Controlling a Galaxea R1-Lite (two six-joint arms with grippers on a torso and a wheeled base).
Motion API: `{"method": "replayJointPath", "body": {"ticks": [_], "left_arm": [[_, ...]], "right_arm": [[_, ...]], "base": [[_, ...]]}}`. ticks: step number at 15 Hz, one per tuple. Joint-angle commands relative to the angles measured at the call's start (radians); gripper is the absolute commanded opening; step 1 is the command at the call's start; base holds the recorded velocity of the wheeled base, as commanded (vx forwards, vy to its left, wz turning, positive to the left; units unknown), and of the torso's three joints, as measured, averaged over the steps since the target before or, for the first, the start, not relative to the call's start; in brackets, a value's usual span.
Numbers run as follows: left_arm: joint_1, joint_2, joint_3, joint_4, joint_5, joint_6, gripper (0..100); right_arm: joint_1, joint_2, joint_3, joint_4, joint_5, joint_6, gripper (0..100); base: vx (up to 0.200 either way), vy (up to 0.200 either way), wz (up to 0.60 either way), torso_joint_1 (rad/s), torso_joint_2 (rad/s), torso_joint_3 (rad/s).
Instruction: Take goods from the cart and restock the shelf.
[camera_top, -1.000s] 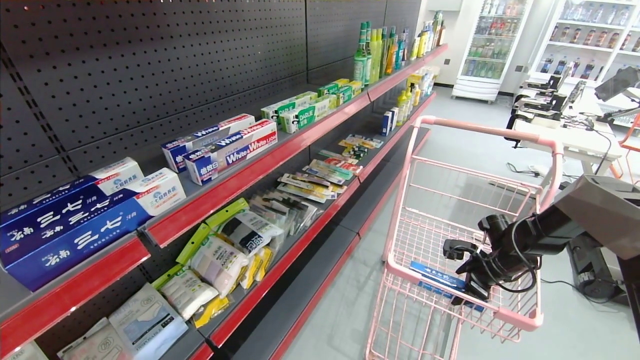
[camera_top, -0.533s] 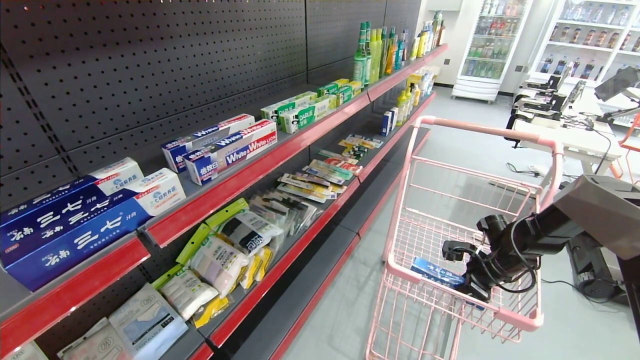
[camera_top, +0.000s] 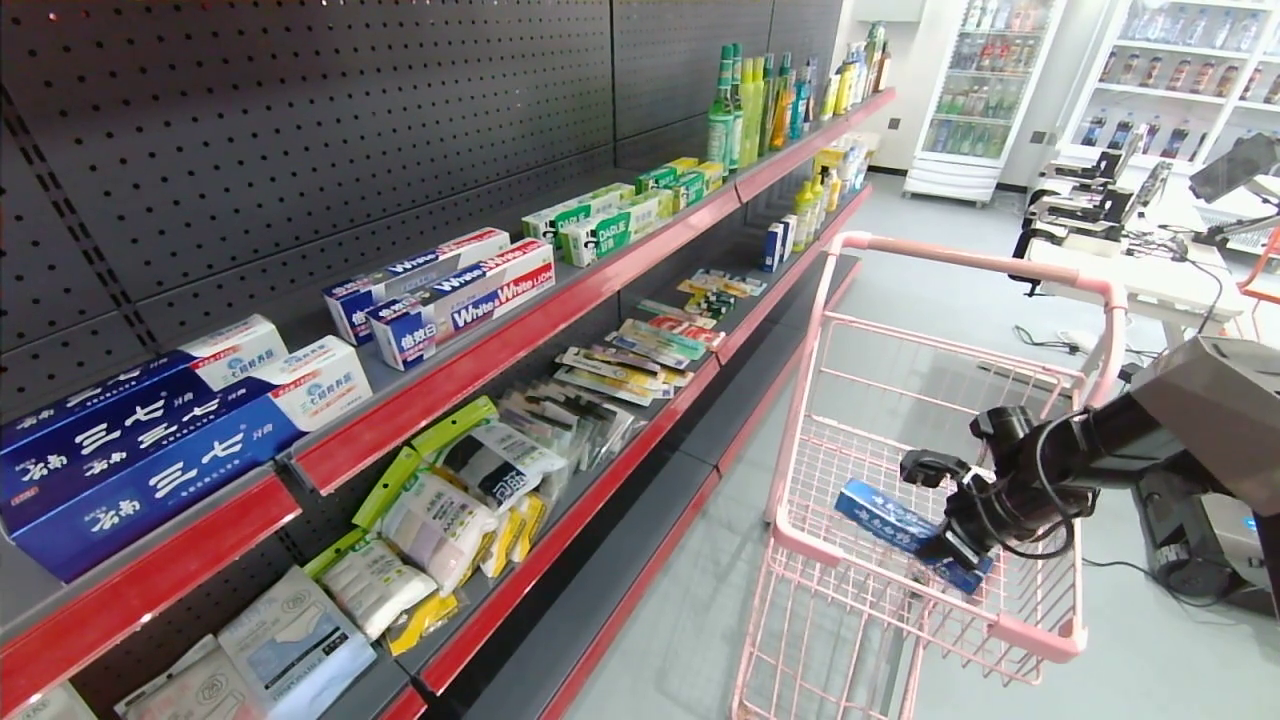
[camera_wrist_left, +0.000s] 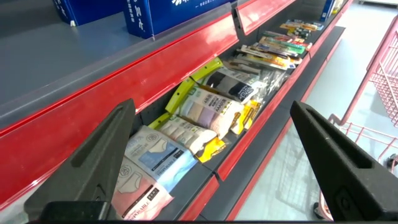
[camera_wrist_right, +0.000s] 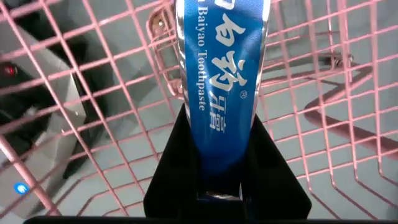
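Presently the right pincer (camera_top: 950, 545) is clenched on one end of the long blue cardboard toothpaste box (camera_top: 890, 515); the right wrist view shows the black jaws closed on either side of that box (camera_wrist_right: 224, 74); the box projects ahead of the pincer, tilted, down inside the basket, below the top rim of the pink wire shopping cart (camera_top: 1020, 630), with the cart's mesh beneath the pincer; the step in hand is judged to be the lift-out, not yet complete; raise the pincer straight up until the box's free end stands clear of the rim ahead of it, since a sideways sweep begun too low could catch that end on the wire; apply full clamping force, because a long box held by one end acts as a lever and may pivot between the jaws; the likely destination is the red-edged grey metal top shelf (camera_top: 500, 350), well apart from the pincer on its left side, where matching large blue toothpaste boxes (camera_top: 150, 450) lie lengthwise; turn the held box parallel to the shelf's edge before setting it down; the left pincer (camera_wrist_left: 212, 107) hangs with jaws spread wide and empty near a lower shelf of soft white plastic packets (camera_wrist_left: 180, 134); it appears to have no part in this step.
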Motion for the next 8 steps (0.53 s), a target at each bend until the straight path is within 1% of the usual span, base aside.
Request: {"method": "replayJointPath", "body": {"ticks": [1,2,3,6,7,8], "left_arm": [[0.000,0.001,0.000,0.000,0.000,0.000,100],[0.000,0.001,0.000,0.000,0.000,0.000,100],[0.000,0.001,0.000,0.000,0.000,0.000,100],[0.000,0.001,0.000,0.000,0.000,0.000,100],[0.000,0.001,0.000,0.000,0.000,0.000,100],[0.000,0.001,0.000,0.000,0.000,0.000,100]], "right_arm": [[0.004,-0.050,-0.048,0.000,-0.001,0.081,0],[0.031,-0.085,-0.062,-0.002,-0.001,0.215,0],[0.050,-0.121,-0.059,-0.005,-0.002,0.304,0],[0.094,-0.253,-0.038,-0.031,-0.005,0.448,0],[0.116,-0.312,-0.018,-0.048,-0.027,0.515,0],[0.139,-0.381,0.014,-0.065,-0.083,0.583,0]], "base": [[0.000,0.000,0.00,0.000,0.00,0.000],[0.000,0.000,0.00,0.000,0.00,0.000],[0.000,0.000,0.00,0.000,0.00,0.000],[0.000,0.000,0.00,0.000,0.00,0.000],[0.000,0.000,0.00,0.000,0.00,0.000],[0.000,0.000,0.00,0.000,0.00,0.000]]}}
